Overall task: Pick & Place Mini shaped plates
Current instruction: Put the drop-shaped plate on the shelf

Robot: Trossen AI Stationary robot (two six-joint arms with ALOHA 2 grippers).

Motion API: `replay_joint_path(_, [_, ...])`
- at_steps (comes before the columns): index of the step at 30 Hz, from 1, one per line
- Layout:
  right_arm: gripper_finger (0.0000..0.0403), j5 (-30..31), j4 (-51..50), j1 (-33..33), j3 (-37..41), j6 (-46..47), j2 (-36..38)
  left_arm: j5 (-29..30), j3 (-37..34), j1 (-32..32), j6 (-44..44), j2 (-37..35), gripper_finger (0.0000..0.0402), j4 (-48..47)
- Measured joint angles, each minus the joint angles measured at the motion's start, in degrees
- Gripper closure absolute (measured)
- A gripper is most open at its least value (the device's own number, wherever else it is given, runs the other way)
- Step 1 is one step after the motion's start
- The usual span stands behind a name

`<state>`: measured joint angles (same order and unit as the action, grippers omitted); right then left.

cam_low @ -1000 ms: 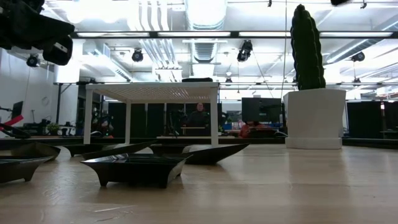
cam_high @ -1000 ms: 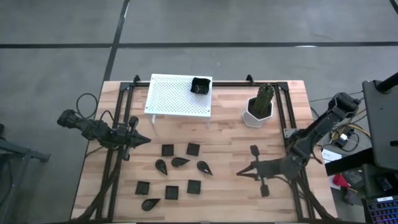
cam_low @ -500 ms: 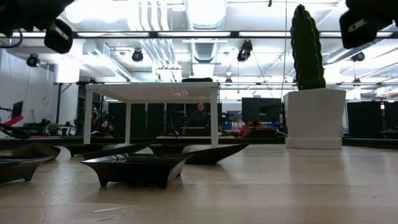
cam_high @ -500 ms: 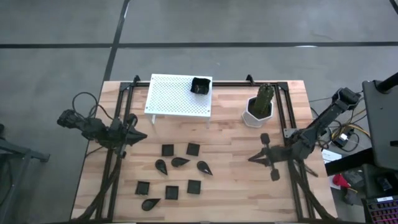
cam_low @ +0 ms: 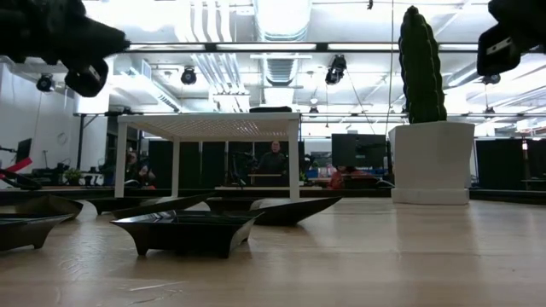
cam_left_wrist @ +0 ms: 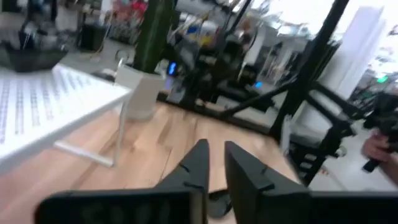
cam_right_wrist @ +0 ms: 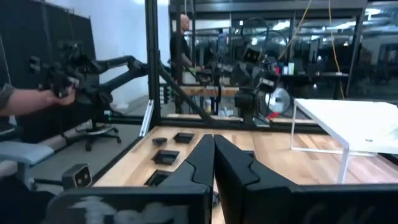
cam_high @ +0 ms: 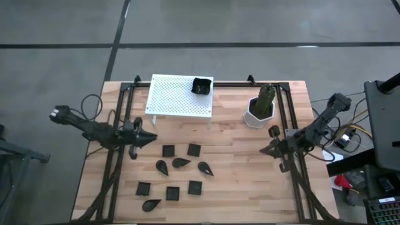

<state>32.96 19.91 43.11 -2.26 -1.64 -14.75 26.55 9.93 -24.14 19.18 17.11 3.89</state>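
Several small black plates lie flat on the wooden table in the high view: squares [cam_high: 168, 150] [cam_high: 194, 149] and teardrops [cam_high: 181, 162] [cam_high: 205, 167], with more near the near edge [cam_high: 172, 193]. One raised-rim square plate [cam_high: 200, 85] sits on the white rack [cam_high: 178, 97]. My left gripper [cam_high: 152, 137] [cam_left_wrist: 214, 152] hovers left of the plates, its fingers a narrow gap apart and holding nothing. My right gripper [cam_high: 264, 150] [cam_right_wrist: 213, 140] is shut and empty, right of the plates, near the table's right frame.
A white pot with a green cactus [cam_high: 260, 107] stands at the far right, close to my right arm. Black frame rails [cam_high: 119, 156] [cam_high: 290, 125] run along both table sides. A person's hand [cam_right_wrist: 18, 99] shows beyond the table. Bare wood lies between the plates and my right gripper.
My right gripper has drawn back from the table's middle toward the right edge and somewhat toward the far edge, coming into the low view's upper right. My left gripper has shifted a little toward the plates. No plate has moved.
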Motion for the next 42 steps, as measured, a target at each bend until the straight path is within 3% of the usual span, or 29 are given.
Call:
replay_joint_path(6, [0.0394, 1.2, -4.2, 0.0, 1.8, 0.5, 6.6, 2.5, 1.2, 0.0, 4.5, 9.4, 0.0286, 3.0])
replay_joint_path(13, [0.0394, 1.7, -6.1, 0.0, 1.8, -3.0, 7.0, 2.9, 7.2, 0.0, 6.3, 23.2, 0.0241, 3.1])
replay_joint_path(21, [0.0394, 1.2, -6.9, -0.1, 1.7, 0.8, 7.6, 2.3, 16.3, -0.1, 4.9, 36.4, 0.0236, 2.6])
replay_joint_path(27, [0.0394, -6.4, -13.8, 0.0, 1.7, 6.3, 7.6, -0.1, 21.2, -0.2, 3.2, 42.9, 0.0236, 2.6])
replay_joint_path(34, [0.0394, -13.4, -15.8, 0.0, 1.7, 7.2, 7.7, -0.2, 22.7, -0.2, 3.4, 47.3, 0.0236, 1.3])
replay_joint_path(42, [0.0394, -10.9, -16.5, -0.3, 1.7, 3.3, 9.1, 0.0, 22.7, -0.2, 4.7, 48.9, 0.0236, 1.4])
